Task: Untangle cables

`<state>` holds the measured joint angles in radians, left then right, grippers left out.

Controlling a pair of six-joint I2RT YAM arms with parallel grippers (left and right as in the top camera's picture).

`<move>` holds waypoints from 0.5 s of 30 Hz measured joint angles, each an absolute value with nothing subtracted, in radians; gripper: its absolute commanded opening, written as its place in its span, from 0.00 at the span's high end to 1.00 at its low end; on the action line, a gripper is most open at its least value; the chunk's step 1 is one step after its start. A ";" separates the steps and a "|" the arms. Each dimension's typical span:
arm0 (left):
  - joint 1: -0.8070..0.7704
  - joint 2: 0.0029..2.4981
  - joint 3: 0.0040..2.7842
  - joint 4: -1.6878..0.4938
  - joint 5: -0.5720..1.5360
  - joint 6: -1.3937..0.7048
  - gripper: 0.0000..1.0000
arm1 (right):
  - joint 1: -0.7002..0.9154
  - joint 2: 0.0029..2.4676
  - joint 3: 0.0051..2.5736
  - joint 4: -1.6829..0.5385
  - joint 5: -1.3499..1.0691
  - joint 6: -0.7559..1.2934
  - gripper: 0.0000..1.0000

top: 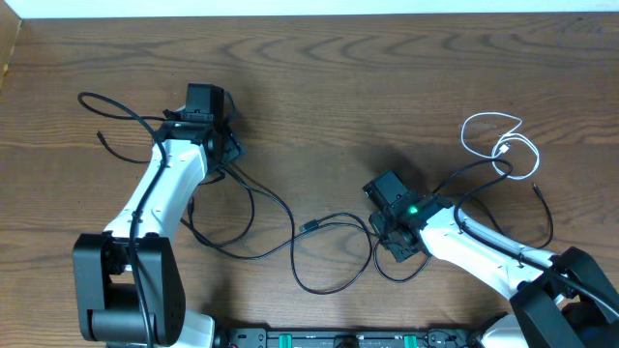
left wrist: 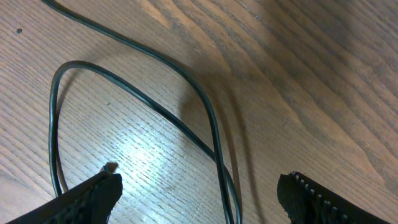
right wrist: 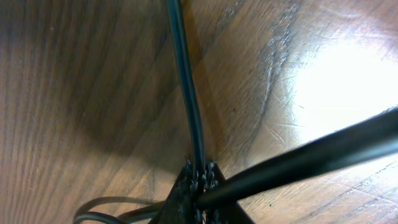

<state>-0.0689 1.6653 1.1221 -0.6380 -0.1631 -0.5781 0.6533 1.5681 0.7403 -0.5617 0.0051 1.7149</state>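
Your right pincer (right wrist: pixel 200 180) grips a black cable (right wrist: pixel 185 93); your left pincer (left wrist: pixel 200 186) is released. Pulling hard could tighten the tangle.

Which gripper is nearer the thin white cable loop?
Right. Right gripper sits down-left of the thin white cable; left gripper is much farther left.

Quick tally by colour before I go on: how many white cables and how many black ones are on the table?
white cable: 1
black cables: at least 2; crossings hide the exact number
Total: at least 3
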 measured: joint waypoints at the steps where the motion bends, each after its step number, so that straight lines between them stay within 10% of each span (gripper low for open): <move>1: -0.069 1.665 1.122 -0.638 -0.163 -0.578 0.14 | 0.653 1.567 0.740 -0.565 0.006 1.711 0.99; 15: -0.069 1.665 1.122 -0.638 -0.163 -0.579 0.15 | 0.641 1.244 0.913 -0.571 0.070 1.085 0.99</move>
<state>-0.0689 1.6653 1.1221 -0.6384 -0.1631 -0.5785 0.6407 1.2442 0.9134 -0.5709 0.0696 1.0847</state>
